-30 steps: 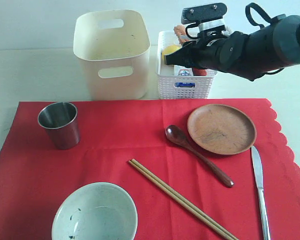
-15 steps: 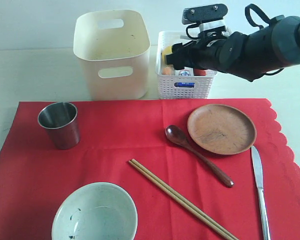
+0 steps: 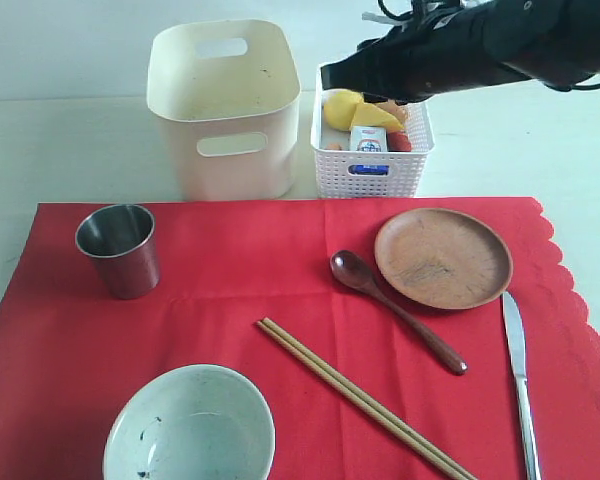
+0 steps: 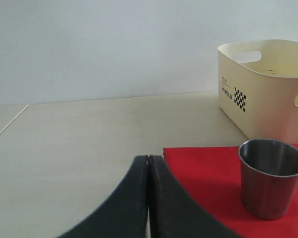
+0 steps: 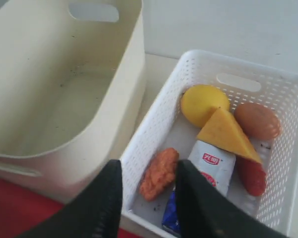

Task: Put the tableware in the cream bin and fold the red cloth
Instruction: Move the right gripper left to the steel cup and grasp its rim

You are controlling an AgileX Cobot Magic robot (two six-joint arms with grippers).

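cream bin (image 3: 230, 178) open-topped, white basket (image 3: 402, 176) full

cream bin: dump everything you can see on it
The cream bin is a tall, smooth plastic tub with rounded corners, upright and open-topped. Oval handle cut-outs pierce two opposite walls; a side wall carries a small black checker mark and print. Inside, only dark specks show. It stands on the pale table at the far edge of the red cloth, close beside the white lattice basket; whether they touch is unclear.
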